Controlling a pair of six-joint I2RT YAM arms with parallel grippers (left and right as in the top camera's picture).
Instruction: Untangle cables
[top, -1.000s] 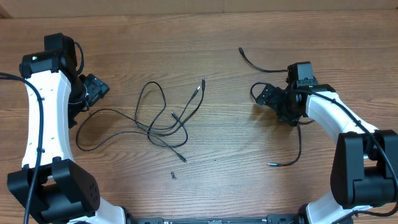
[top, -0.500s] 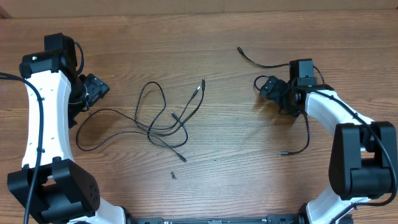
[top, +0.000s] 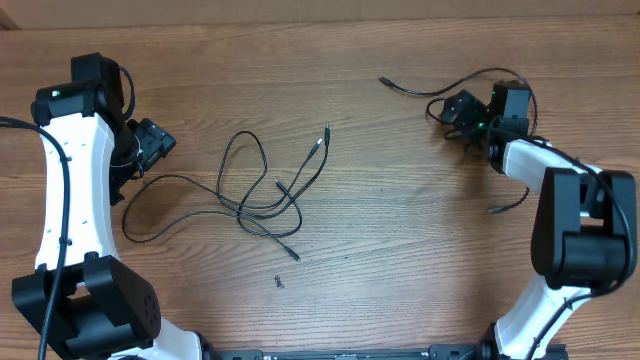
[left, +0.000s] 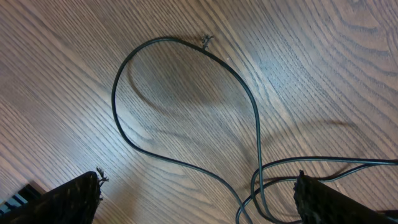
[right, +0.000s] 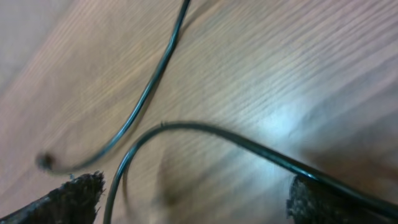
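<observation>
Table (top: 400, 270): bare wood-grain top filling the overhead view, with an arm rising from each lower corner of the frame.
Tangle (top: 262, 200): thin black cords knotted together left of centre in the overhead view. One long strand sweeps out to the left and curls back toward the knot. Two plug ends point to the upper right, and another lies at the lower right of the knot.
Lone cable (top: 405, 91): apart from the tangle, in the upper right of the overhead view. One plug lies at its left end; the cord arches over the top of the right gripper and trails down the right side of the frame to a second plug.
Left gripper (top: 152, 143): at the left edge of the overhead view, fingers spread wide and released, holding nothing.
Left fingers (left: 62, 199): two dark tips in the bottom corners of the left wrist view. A loop (left: 257, 134) of the tangle lies flat on the wood between and above them, touching neither. Further strands run just beside the right-hand tip.
Right gripper (top: 455, 108): upper right of the overhead view, pointing left, fingers parted and clamped on nothing.
Right fingers (right: 68, 198): tips in the bottom corners of the blurred right wrist view. The lone cable curves across the gap between them and passes close by the right-hand tip; whether it touches that tip cannot be told.
Speck (top: 279, 282): small dark bit on the wood below the tangle, too small to identify.
</observation>
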